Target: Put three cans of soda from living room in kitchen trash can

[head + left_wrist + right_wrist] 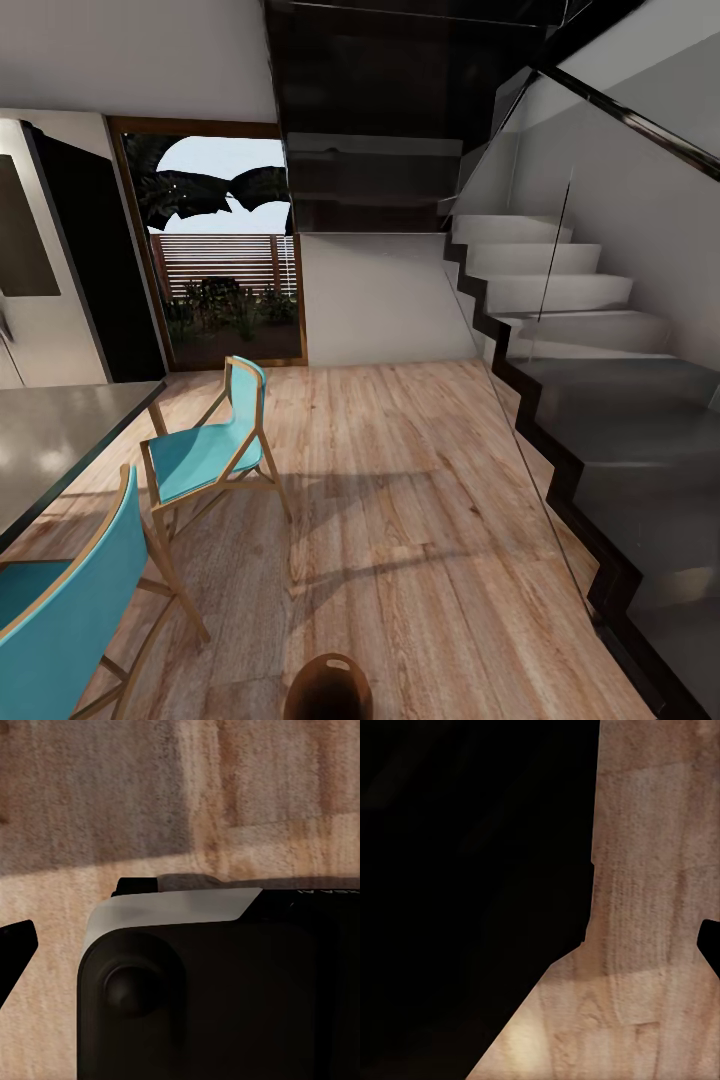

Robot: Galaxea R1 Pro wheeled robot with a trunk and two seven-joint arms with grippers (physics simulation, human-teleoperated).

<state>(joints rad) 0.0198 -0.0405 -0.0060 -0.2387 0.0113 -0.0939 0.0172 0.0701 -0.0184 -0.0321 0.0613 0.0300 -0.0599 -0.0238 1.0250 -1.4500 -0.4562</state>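
At the bottom edge of the head view, the trash can (328, 688) stands on the light wood floor (420, 520), its brown rounded top and slot handle cut-out just showing. Two turquoise chairs with wooden frames sit to the left: one (205, 455) near the middle, another (60, 610) closer to the camera, both beside a grey worktop (50, 440). Behind them stands the stainless-steel fridge (30, 270), then a wood-framed glass door (225, 260) looking onto plants and a slatted fence. A staircase (580, 330) with glass railing climbs on the right.

From the left wrist view, a dark and pale grey robot body part (217, 982) hangs over the wood floor; a black tip shows at one edge, and I cannot tell how the left jaws stand.

From the right wrist view, a large black shape (465, 885) covers much of the wood floor; the right jaws' state cannot be told either.
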